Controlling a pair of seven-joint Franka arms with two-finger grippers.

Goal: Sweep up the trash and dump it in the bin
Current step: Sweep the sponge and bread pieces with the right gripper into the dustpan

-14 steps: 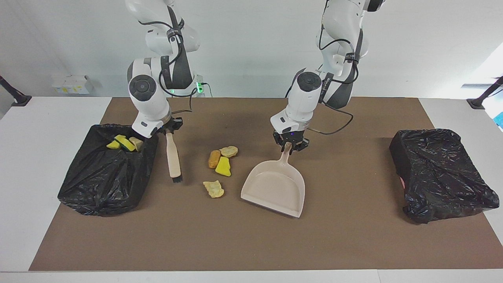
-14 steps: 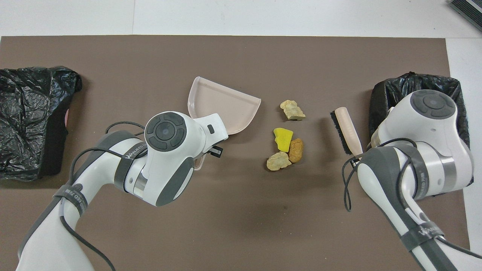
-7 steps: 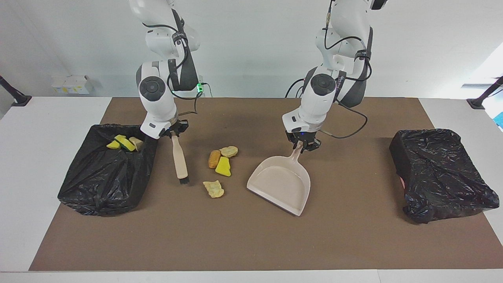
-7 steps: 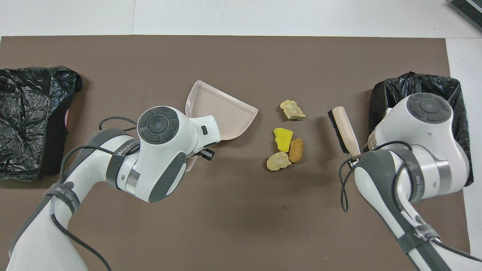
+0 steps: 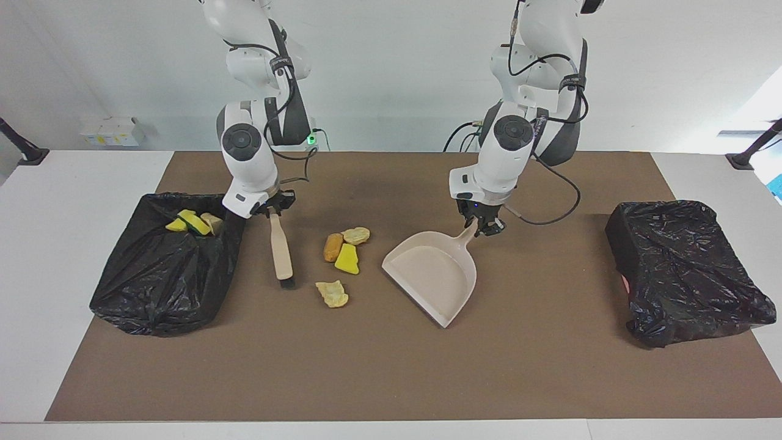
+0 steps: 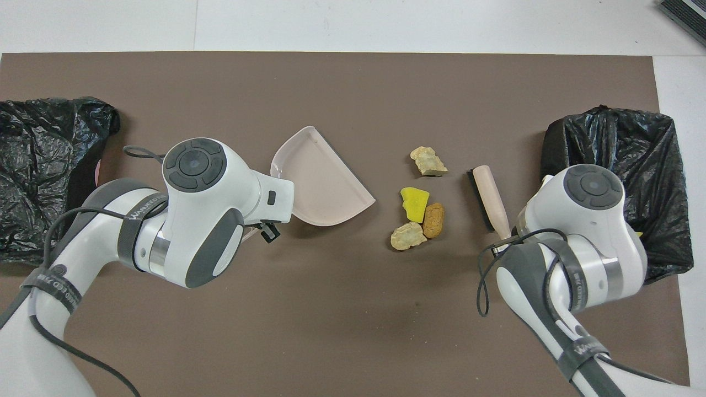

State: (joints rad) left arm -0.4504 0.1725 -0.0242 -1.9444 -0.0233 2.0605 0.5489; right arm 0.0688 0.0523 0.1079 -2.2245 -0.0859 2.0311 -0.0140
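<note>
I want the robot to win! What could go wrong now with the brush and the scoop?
1. Four trash lumps lie spread out between the brush and the dustpan. The one farthest from the robots sits apart, so a sweep might miss it.
2. The dustpan looks tilted, one edge raised; lumps could slide under it.
3. The left pincer holds only the handle's tip, so the pan might twist when pushed.

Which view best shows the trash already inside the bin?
The facing view: yellow and tan trash pieces lie in plain sight in the open black bin. In the overhead view the right arm covers them, leaving only a yellow sliver.
</note>
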